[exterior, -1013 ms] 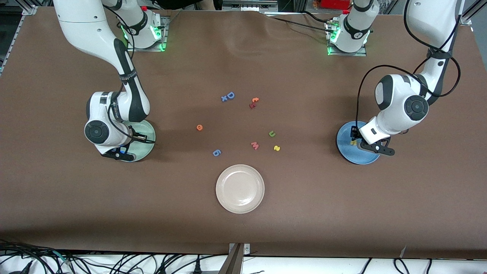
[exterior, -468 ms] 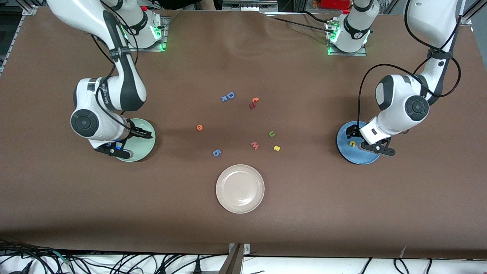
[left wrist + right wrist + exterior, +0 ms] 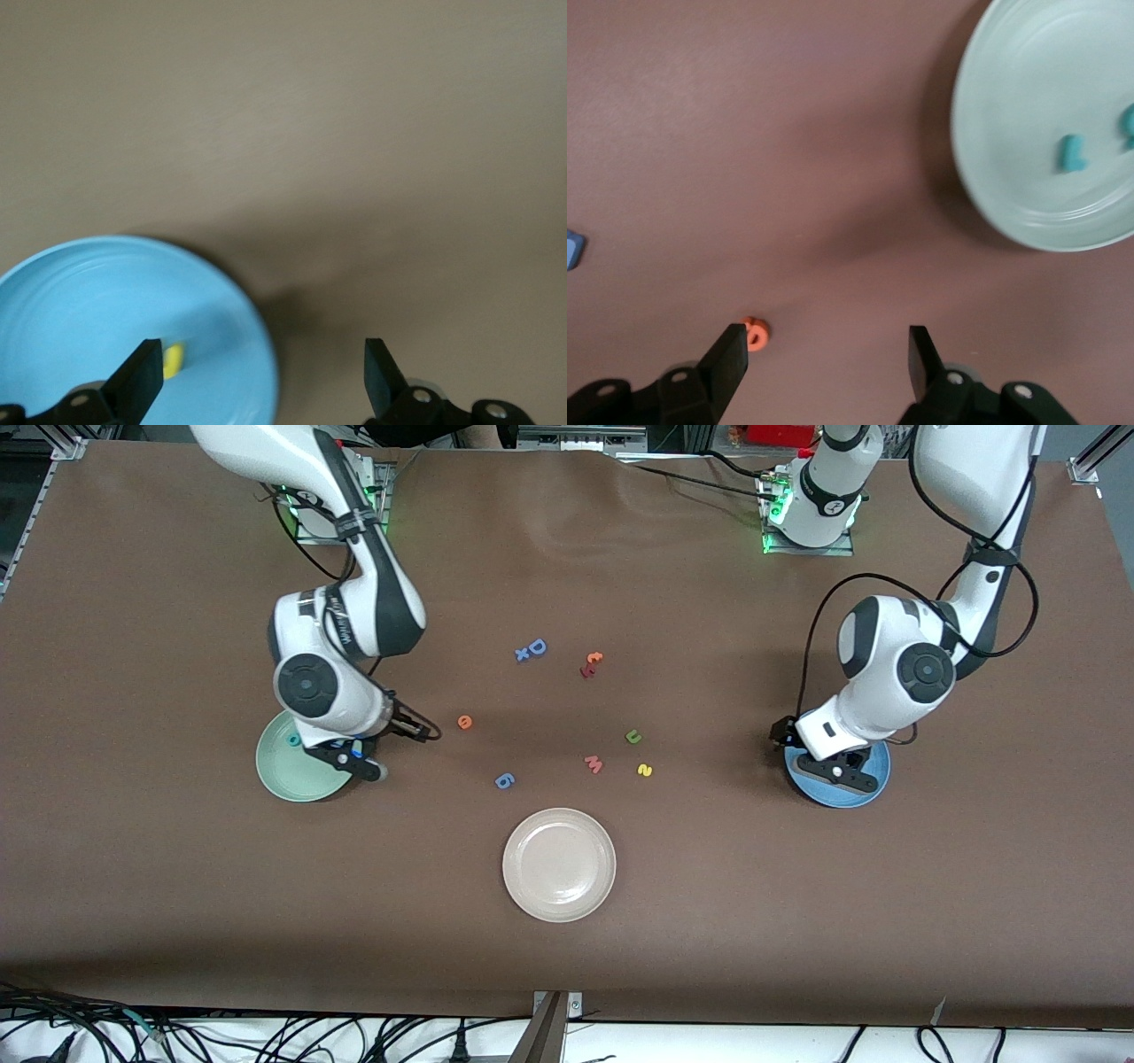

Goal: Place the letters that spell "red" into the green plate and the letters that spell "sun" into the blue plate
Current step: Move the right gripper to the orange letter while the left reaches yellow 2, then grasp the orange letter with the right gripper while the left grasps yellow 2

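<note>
- Your green plate [image 3: 285, 772] is sitting at the right arm's end of the table [image 3: 177, 868], holding two teal letters [image 3: 1071, 153].
- Your right claw [image 3: 383, 755] is hanging open and empty over the table beside the plate.
- The orange "e" [image 3: 464, 722], green "u" [image 3: 633, 736] and yellow "s" [image 3: 644, 770] are lying mid-table.
- Your left claw [image 3: 802, 748] is hanging open and empty over the blue plate [image 3: 864, 790], which is holding a yellow letter [image 3: 173, 360].
</note>
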